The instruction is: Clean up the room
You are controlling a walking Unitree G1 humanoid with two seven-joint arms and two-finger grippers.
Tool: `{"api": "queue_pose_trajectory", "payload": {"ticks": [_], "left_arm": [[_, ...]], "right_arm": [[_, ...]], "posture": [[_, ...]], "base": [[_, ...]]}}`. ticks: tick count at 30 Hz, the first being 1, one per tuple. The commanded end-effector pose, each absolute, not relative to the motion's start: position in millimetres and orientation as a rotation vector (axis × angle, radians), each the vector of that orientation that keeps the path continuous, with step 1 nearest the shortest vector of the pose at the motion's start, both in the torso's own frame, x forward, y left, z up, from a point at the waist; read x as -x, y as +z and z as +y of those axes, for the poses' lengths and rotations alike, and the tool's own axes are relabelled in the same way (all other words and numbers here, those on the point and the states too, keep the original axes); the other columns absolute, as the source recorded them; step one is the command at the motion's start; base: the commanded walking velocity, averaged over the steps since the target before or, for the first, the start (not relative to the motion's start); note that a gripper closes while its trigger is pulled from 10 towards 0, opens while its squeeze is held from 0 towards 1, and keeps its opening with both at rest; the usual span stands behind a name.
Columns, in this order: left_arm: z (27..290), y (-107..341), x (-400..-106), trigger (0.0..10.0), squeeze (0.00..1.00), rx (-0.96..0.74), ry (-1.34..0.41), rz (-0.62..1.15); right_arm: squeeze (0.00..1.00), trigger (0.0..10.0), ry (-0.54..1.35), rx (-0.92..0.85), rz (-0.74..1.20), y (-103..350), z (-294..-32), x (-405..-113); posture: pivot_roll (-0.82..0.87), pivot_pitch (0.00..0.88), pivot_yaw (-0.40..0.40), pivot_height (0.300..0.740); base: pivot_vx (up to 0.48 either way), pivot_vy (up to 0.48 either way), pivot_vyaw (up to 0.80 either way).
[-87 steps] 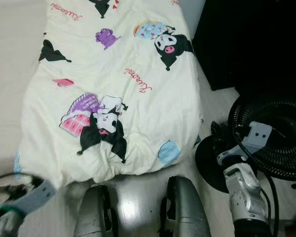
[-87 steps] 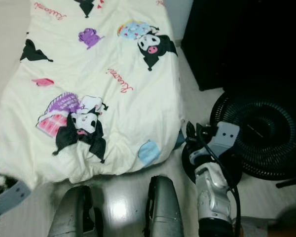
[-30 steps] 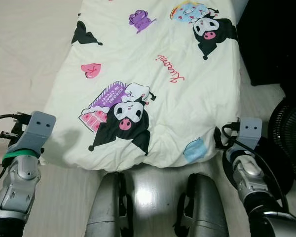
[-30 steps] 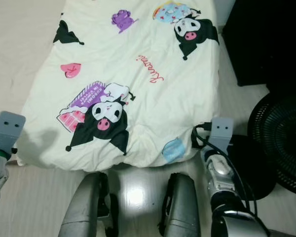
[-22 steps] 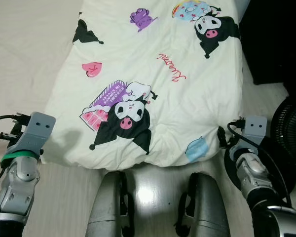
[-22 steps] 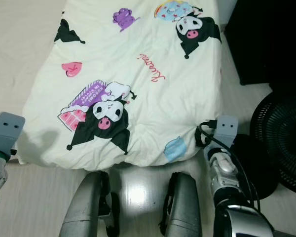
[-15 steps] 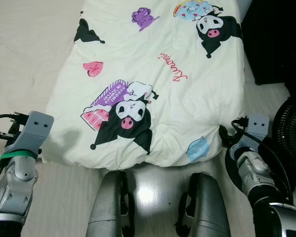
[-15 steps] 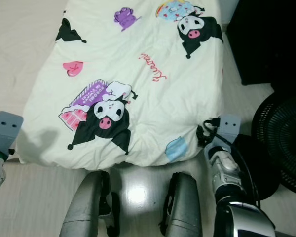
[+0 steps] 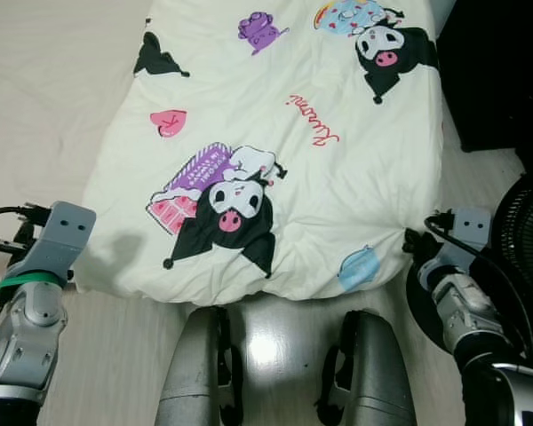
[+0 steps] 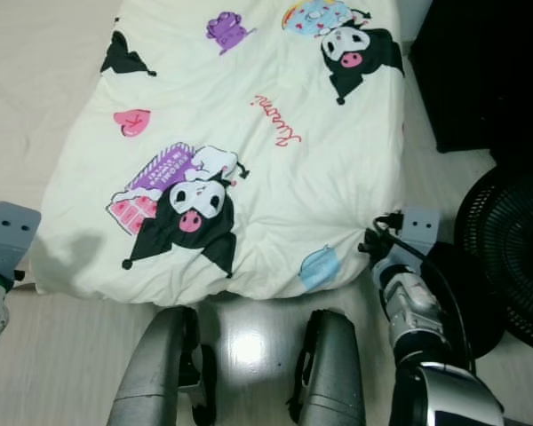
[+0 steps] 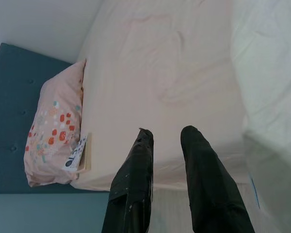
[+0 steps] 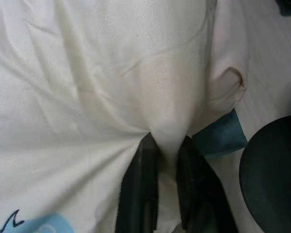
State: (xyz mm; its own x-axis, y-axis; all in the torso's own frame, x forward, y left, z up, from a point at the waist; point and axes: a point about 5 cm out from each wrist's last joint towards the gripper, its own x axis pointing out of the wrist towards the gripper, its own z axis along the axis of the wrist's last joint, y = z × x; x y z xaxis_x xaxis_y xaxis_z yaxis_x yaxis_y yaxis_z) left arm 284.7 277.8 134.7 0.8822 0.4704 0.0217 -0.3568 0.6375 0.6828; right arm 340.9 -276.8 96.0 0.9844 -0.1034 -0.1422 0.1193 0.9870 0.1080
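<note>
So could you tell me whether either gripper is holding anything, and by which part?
The right gripper pinches the quilt by a fold at its near right corner. The left gripper is open and holds nothing.

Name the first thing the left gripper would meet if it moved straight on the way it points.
Probably the bare cream mattress: the left gripper, jaws open, points along it beside the cartoon-print duvet. Depth is unclear, so it might skim above it.

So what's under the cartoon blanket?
A pale bed sheet shows beside the blanket, and a bit of teal bed frame peeks out near the right hand pinching its corner. The rest is covered.
</note>
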Motion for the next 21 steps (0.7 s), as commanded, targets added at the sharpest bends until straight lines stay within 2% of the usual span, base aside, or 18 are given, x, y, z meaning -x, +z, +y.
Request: {"api": "queue_pose_trajectory", "payload": {"ticks": [1,12,16,18,19,21], "left_arm": [[286,127,-278,10.0,0.0,-0.743,0.497,0.211],[284,124,-278,10.0,0.0,-0.736,0.5,0.219],[284,123,-278,10.0,0.0,-0.733,0.502,0.218],[284,123,-278,10.0,0.0,-0.733,0.502,0.218],[284,122,-278,10.0,0.0,-0.733,0.502,0.22],[283,120,-278,10.0,0.0,-0.734,0.5,0.223]], "right_arm": [[0.0,0.0,-0.151,-0.126,0.194,84,-281,-334],[0.0,0.0,-0.209,-0.155,0.195,81,-293,-327],[0.0,0.0,-0.385,-0.164,0.164,83,-312,-318],[0.0,0.3,-0.443,-0.141,0.159,83,-319,-314],[0.0,10.0,-0.513,-0.136,0.147,82,-328,-307],[0.0,10.0,-0.622,-0.11,0.146,78,-343,-292]], "posture": [[0.17,0.323,0.213,0.615],[0.15,0.318,0.204,0.615],[0.14,0.317,0.194,0.615],[0.14,0.318,0.193,0.615],[0.13,0.318,0.193,0.615],[0.13,0.318,0.192,0.615]], "base": [[0.0,0.0,0.0],[0.0,0.0,0.0],[0.0,0.0,0.0],[0.0,0.0,0.0],[0.0,0.0,0.0],[0.0,0.0,0.0]]}}
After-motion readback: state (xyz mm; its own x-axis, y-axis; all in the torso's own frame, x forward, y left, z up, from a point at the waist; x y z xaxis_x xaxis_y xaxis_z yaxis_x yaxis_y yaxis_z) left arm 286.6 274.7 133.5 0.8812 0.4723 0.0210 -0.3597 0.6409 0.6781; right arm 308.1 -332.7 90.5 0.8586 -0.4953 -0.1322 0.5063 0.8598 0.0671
